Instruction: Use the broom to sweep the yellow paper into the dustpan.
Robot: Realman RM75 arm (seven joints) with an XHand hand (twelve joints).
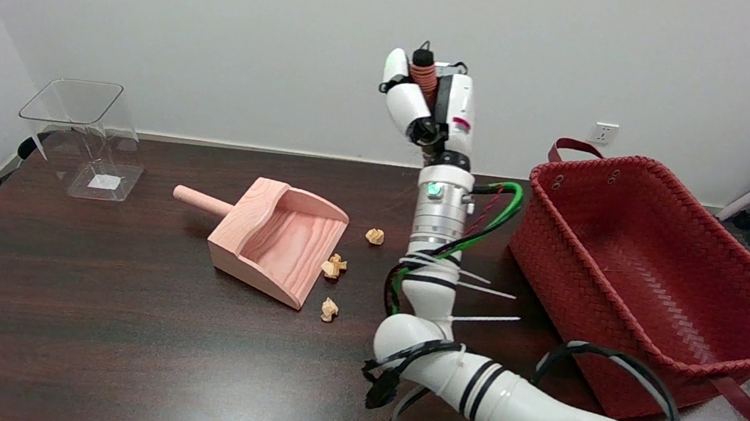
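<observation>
While the right arm (442, 247) rises upright from the lower right of the table, its right hand (427, 102) is held high in front of the pale wall, fingers wrapped around a reddish-brown ribbed handle with a black tip (423, 66) that pokes up above the knuckles; this looks like the broom's grip, though the brush end is hidden behind the hand and wrist, so I cannot tell how it hangs. Green and black cables (479, 234) loop beside the forearm, with white cable ties sticking out. Below and to the left of the arm, three small crumpled balls of yellow paper lie on the dark wooden table (83, 318): one (375, 236) just off the far corner of the dustpan's mouth, one (334, 266) touching or nearly touching the mouth's edge, and one (329, 309) just beside its near corner. The pink wooden dustpan (278, 241) rests flat, its open mouth facing right toward the paper and its round handle pointing left. Farther left, near the wall, stands a clear plastic bin (83, 139). On the right sits a large red woven basket (660, 274) with straps.
</observation>
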